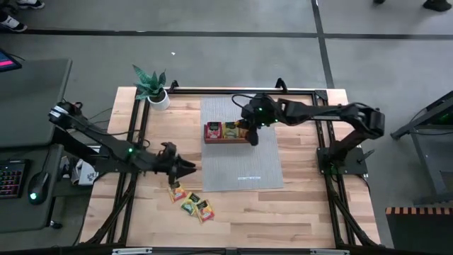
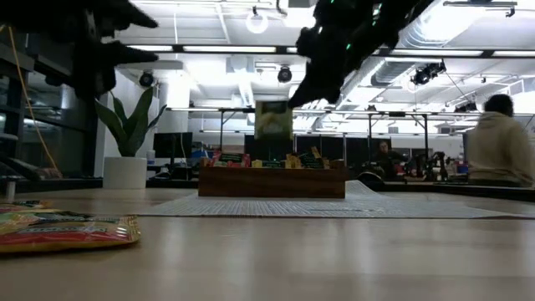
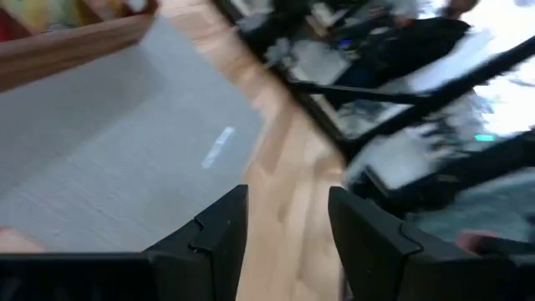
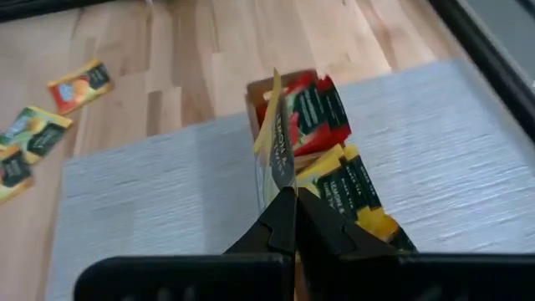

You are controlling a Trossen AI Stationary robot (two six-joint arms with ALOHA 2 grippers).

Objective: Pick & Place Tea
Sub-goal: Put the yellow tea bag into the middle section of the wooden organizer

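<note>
Right arm stretched from the desk's right side across the grey mat (image 1: 241,152), right claw (image 4: 288,196) hanging over the wooden tray (image 1: 228,139), pressed together on the upper edge of a yellow tea packet (image 4: 273,142). Packet held edge-up, above the tray and clear of it in the low view (image 2: 273,119). Below it, red packets (image 4: 313,104) standing in one compartment, yellow packets (image 4: 355,188) in the next, orange ones only just visible beyond. From above, tray seen as red, yellow, then partly hidden under the claw.

Left arm reaching in from the desk's left edge, elbow low, left claw (image 1: 185,167) poised just off the mat's left border, above the bare desk (image 1: 297,212). Fingers (image 3: 221,230) apart, nothing between them; mat edge and wood planks showing through the gap.

Loose tea packets (image 1: 192,202) lying flat in a small cluster on the wood, near the front of the desk, just below the left claw. Potted plant (image 1: 152,86) at the back left corner. A person (image 2: 497,142) in a light hooded top off in the room behind.
</note>
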